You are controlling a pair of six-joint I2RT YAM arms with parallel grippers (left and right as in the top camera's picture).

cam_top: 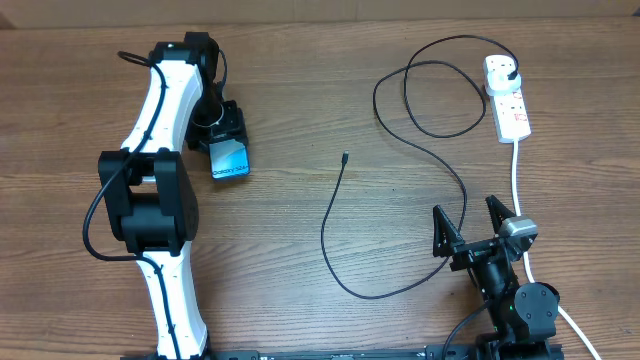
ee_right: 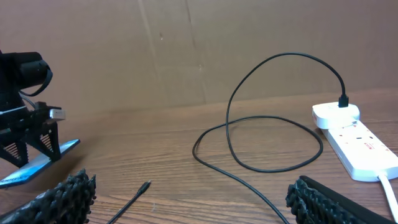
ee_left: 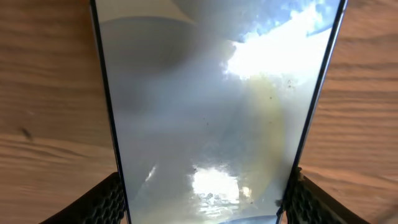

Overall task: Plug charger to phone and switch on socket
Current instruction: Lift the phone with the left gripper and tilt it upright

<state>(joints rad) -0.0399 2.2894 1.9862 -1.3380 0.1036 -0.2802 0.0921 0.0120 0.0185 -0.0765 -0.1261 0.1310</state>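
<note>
The phone (cam_top: 231,161), blue screen up, is held between the fingers of my left gripper (cam_top: 227,140) at the table's left. In the left wrist view its glossy screen (ee_left: 205,112) fills the space between the two fingers (ee_left: 205,202). The right wrist view shows it tilted (ee_right: 34,167), its far edge raised. The charger cable's connector tip (cam_top: 344,156) lies free mid-table, also in the right wrist view (ee_right: 145,185). Its black plug (cam_top: 513,72) sits in the white socket strip (cam_top: 510,105) at the back right. My right gripper (cam_top: 468,225) is open and empty, at the front right.
The black cable loops over the table from the socket (ee_right: 357,140) down past my right gripper (ee_right: 196,205). The thick white cord (cam_top: 516,180) runs from the strip toward the front right edge. A brown cardboard wall (ee_right: 186,50) stands behind the table.
</note>
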